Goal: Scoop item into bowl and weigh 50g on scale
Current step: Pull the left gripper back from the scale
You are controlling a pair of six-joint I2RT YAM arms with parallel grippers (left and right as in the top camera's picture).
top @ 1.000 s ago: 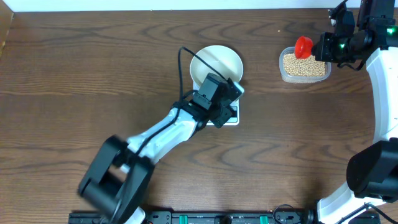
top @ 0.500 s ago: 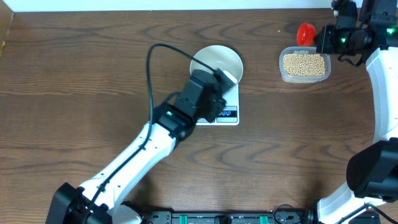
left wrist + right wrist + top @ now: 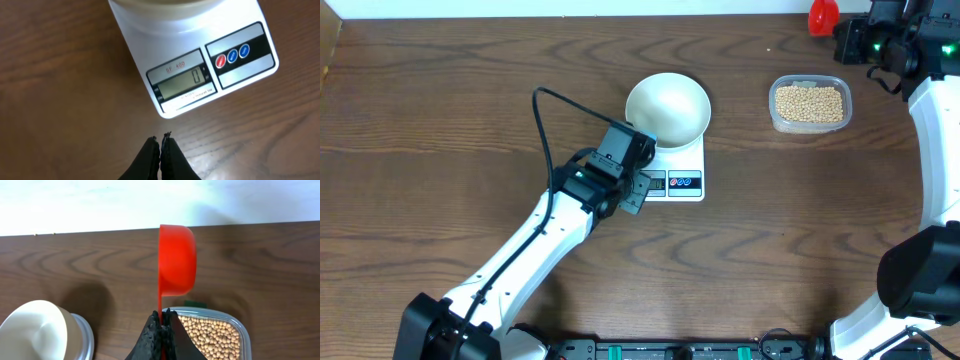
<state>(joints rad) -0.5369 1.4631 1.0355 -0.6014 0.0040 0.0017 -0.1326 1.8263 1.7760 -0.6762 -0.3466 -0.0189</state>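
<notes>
The white bowl sits on the far part of the scale, whose display reads 0. The left tool hovers over the worktop just near of the scale, its fingers pressed together on nothing. To the right, beans fill the clear tub. The right tool is clamped on the red scoop, held beyond the tub's far side

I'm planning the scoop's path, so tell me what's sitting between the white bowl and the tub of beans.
Nothing. The overhead view shows only bare brown tabletop between the bowl and the clear tub.
</notes>
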